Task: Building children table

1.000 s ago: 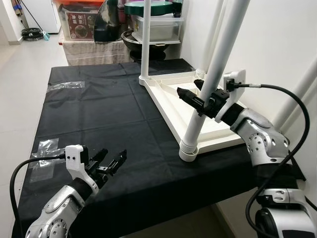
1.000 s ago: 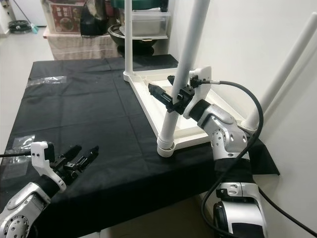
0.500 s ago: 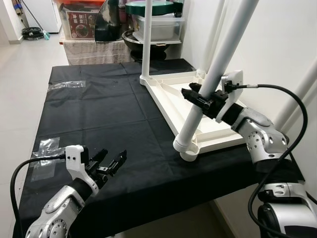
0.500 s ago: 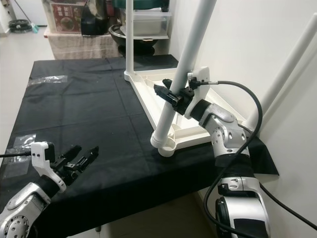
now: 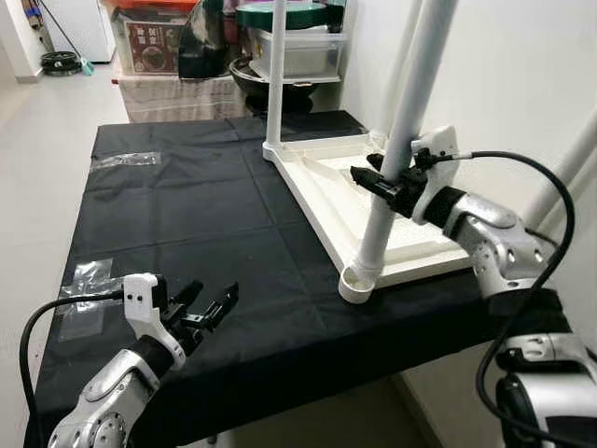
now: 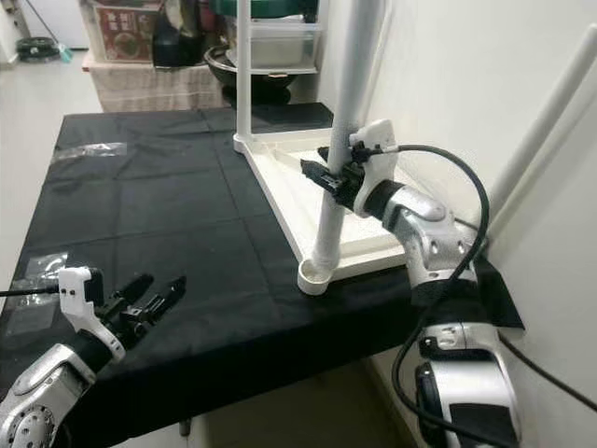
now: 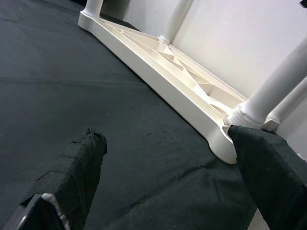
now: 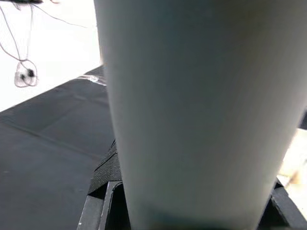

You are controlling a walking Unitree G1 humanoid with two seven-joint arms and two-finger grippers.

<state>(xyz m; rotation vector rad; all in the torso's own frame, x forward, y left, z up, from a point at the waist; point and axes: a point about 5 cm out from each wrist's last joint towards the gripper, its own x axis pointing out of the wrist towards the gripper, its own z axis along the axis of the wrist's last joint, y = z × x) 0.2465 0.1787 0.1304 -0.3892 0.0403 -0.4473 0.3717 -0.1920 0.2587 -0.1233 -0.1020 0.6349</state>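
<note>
The white table top [image 5: 326,187] lies upside down on the black-covered bench, along its right side. One white leg [image 5: 277,75] stands at its far corner. A second white leg [image 5: 403,140] stands nearly upright in the near corner socket [image 5: 357,282]. My right gripper [image 5: 381,183] is shut around this leg at mid height; in the right wrist view the leg [image 8: 201,110] sits between the black fingers [image 8: 103,179]. My left gripper [image 5: 210,306] hovers open and holding nothing near the bench's front left; in its wrist view the table top [image 7: 158,52] lies ahead.
The black cloth [image 5: 187,205] carries clear tape patches [image 5: 89,275]. Boxes and a pot [image 5: 154,42] crowd the floor and shelf behind the bench. A white wall runs along the right, with another white leg [image 5: 564,173] slanting against it. The bench's front edge is close.
The held leg was tilted with its foot lifted beside the socket; now it stands nearly upright in the socket. My right gripper moved with it. The left gripper stayed put.
</note>
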